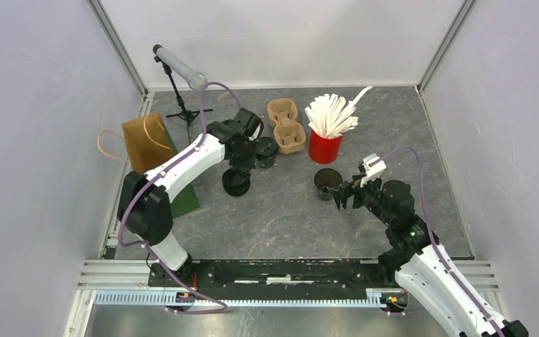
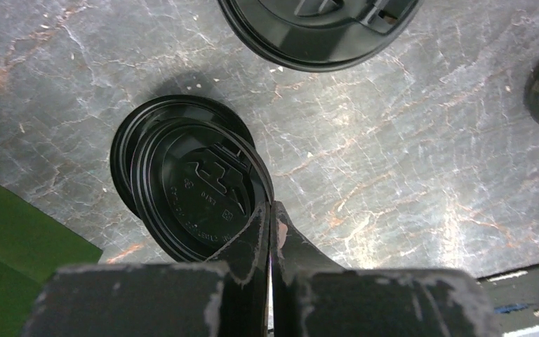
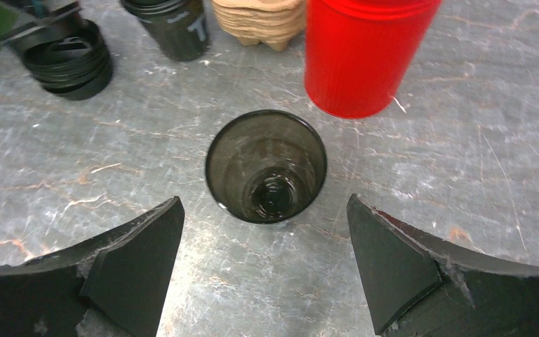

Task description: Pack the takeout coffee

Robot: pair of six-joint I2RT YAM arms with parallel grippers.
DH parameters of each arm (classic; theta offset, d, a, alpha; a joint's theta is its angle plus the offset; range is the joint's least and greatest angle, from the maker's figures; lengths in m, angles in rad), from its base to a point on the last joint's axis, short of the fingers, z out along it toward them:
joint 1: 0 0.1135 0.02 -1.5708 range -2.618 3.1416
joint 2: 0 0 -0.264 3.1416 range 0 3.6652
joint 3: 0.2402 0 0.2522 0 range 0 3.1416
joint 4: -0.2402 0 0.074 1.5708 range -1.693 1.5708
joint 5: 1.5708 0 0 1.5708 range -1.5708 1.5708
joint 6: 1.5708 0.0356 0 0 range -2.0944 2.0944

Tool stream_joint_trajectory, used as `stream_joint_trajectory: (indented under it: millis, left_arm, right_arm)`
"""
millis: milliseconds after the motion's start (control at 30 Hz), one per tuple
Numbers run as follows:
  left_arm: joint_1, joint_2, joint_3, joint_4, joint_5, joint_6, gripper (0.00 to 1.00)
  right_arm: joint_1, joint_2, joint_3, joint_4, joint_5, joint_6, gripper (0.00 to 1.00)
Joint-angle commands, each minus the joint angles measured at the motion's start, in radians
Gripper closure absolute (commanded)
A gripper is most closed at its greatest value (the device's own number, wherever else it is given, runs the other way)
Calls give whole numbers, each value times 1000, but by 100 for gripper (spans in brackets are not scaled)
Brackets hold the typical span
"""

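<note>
Starting at the left claw (image 2: 269, 210): clenching tight on the rim of the top lid (image 2: 196, 186), pinching it at the edge nearest the claw. Holding that lid slightly off-centre over the stack of lids (image 2: 121, 154) lying right under the claw on the grey surface (image 2: 407, 154). Passing the green side of a brown paper bag off to this claw's left. Reaching, just beyond the stack, a lidded black cup (image 2: 316, 28) standing upright. Turning to the right claw (image 3: 264, 205): gaping wide, released, gripping nothing. Facing an open black cup (image 3: 267, 168) just ahead, standing upright and lidless, lining up with the gap between the two fingers (image 3: 133, 260) yet touching neither. Meeting a red cup (image 3: 361, 56) beyond it, ahead and to this claw's right, bristling with white sticks (image 1: 333, 112). Finding a stack of brown cup carriers (image 3: 260, 21) farther ahead, just left of the red cup. Ending with that brown paper bag (image 1: 142, 142) well off to the left claw's left, standing beside the side wall (image 1: 35, 140).
</note>
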Motion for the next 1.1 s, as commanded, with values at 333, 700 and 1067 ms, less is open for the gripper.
stream_joint_trajectory:
  millis: [333,700,1067]
  left_arm:
    - [2,-299,-17,16,368,-74,98]
    - [1,-436,-124,124,535,-93,97]
    - [2,-447,-118,123,551,-63,97]
  right_arm:
    - [3,176,18,47,303,77,29]
    - [3,340,53,148,233,120,51]
    - [3,293,121,133,215,249,44]
